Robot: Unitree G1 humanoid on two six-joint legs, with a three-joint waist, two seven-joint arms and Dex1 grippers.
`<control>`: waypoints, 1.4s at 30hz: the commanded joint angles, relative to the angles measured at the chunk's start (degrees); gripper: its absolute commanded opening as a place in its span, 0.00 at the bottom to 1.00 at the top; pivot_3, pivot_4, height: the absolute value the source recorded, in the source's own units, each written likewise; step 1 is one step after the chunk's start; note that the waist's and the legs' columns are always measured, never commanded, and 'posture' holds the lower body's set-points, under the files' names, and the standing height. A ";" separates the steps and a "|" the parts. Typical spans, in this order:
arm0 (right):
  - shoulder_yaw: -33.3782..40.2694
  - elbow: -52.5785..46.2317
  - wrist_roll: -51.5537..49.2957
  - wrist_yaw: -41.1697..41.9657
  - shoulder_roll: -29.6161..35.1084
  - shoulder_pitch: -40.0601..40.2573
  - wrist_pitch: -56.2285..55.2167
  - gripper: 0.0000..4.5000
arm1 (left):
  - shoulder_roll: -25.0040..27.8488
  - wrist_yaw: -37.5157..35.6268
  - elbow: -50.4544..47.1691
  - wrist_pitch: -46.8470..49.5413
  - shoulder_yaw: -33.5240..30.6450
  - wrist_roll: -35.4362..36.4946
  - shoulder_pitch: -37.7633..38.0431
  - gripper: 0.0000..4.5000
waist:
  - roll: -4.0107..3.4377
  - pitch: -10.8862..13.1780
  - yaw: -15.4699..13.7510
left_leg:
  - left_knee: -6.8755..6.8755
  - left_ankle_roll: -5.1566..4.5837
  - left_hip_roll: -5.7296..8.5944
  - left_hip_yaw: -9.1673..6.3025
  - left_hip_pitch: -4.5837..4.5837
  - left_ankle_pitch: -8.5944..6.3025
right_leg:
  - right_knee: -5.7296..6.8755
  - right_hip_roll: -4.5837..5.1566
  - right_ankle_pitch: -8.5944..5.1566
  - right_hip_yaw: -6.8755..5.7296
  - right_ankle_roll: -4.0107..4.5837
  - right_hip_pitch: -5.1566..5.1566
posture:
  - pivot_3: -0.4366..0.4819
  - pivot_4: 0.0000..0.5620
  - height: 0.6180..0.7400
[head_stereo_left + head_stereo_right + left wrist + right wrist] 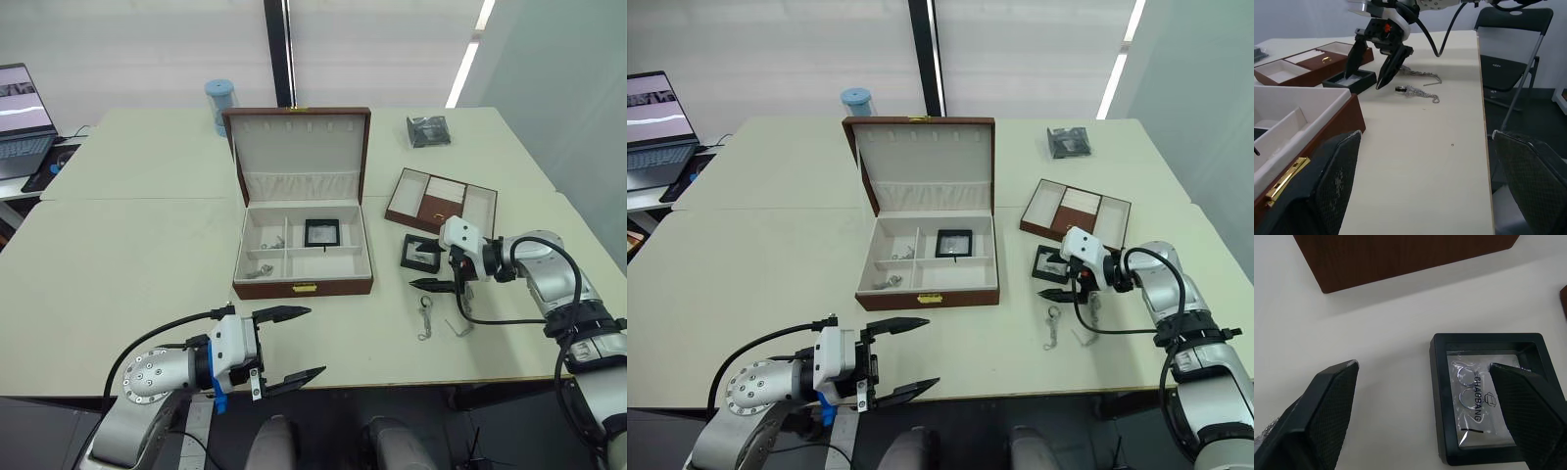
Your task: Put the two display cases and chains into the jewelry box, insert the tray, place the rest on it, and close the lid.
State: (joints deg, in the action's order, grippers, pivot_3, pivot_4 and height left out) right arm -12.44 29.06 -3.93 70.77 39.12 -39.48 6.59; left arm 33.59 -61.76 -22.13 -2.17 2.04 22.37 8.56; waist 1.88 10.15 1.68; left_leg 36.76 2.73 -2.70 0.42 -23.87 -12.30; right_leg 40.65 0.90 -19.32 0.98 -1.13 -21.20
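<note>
The jewelry box (pixel 304 284) stands open mid-table with its lid (pixel 299 147) upright. One display case (pixel 321 232) lies in its right compartment, and small chains (pixel 260 269) rest in the left ones. The other display case (pixel 421 253) sits on the table right of the box. My right gripper (pixel 436 279) is open just over this case's near edge, one finger above the case (pixel 1488 396) and the other beside it. Two chains (pixel 425 318) lie on the table just nearer than that gripper. The tray (pixel 441 199) rests at the right rear. My left gripper (pixel 289 345) hangs open at the front table edge.
A laptop (pixel 20 117) sits at the far left. A blue-capped container (pixel 220 103) stands behind the box, and a dark packet (pixel 428 130) lies at the back right. A black chair (pixel 1513 54) stands beyond the table's right edge.
</note>
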 commanded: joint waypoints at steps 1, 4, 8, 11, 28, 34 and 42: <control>0.91 0.23 0.57 -0.20 0.15 -1.45 -1.10 0.78 | -0.10 0.54 -0.36 -1.86 0.11 -0.19 0.31 1.00 | 0.00 0.00 0.00 | 0.00 0.00 0.00 0.01 0.00 0.00 | 0.00 0.00 0.00 0.01 0.00 0.00 | 0.48 0.27 1.00; 0.70 0.91 1.48 -0.38 0.12 -1.36 -1.34 0.55 | -0.30 1.18 -0.13 -2.00 0.01 -0.15 0.23 1.00 | 0.00 0.00 0.00 | 0.00 0.00 0.00 0.00 0.00 0.00 | 0.00 0.00 0.00 0.00 0.00 0.00 | 0.48 0.27 1.00; 0.67 1.91 2.24 -0.96 -0.10 -1.38 -1.98 0.30 | -0.59 2.46 0.39 -1.79 -0.22 -0.11 -0.31 1.00 | -0.01 0.00 0.01 | 0.00 0.00 -0.01 0.00 0.01 0.00 | 0.00 0.00 0.00 0.00 0.00 0.00 | 0.48 0.27 1.00; 0.85 1.98 2.35 -0.95 -0.30 -1.49 -2.06 0.12 | -0.40 2.95 1.03 -1.66 -0.36 -0.07 -0.70 1.00 | -0.01 0.00 -0.01 | 0.00 0.00 0.00 0.00 0.00 0.00 | 0.00 0.00 0.00 0.00 0.00 0.00 | 0.48 0.27 1.00; 4.75 -14.53 -6.52 2.12 0.10 -2.81 10.19 0.00 | -0.61 7.17 0.65 1.11 -3.46 2.79 0.81 1.00 | -0.09 0.05 0.06 | -0.01 0.00 -0.03 -0.04 0.00 0.00 | 0.01 0.00 0.00 -0.02 0.00 -0.01 | 0.48 0.27 1.00; 1.92 -20.80 -6.03 0.35 -1.79 -6.93 15.94 0.00 | -1.46 10.97 -0.73 2.25 -6.47 3.78 2.84 1.00 | -0.10 0.06 0.07 | -0.01 0.00 -0.02 -0.04 0.00 0.00 | 0.01 0.03 0.00 -0.03 0.00 -0.02 | 0.48 0.27 1.00; -5.26 -19.14 -3.58 0.26 -10.03 -15.36 19.48 0.00 | -2.76 17.16 -5.33 3.23 -11.80 3.61 8.51 1.00 | -0.12 0.07 0.13 | -0.04 0.00 -0.04 -0.06 -0.02 0.00 | 0.02 0.03 0.00 -0.04 0.00 -0.07 | 0.48 0.27 1.00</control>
State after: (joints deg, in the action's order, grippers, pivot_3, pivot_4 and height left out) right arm -17.11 10.60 -7.74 71.03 29.92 -52.83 24.97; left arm 31.20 -45.92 -24.67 1.15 -7.92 25.49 16.03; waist 1.76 10.23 1.81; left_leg 36.72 2.73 -2.71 0.37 -23.90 -12.30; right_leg 40.67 0.96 -19.32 0.94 -1.13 -21.27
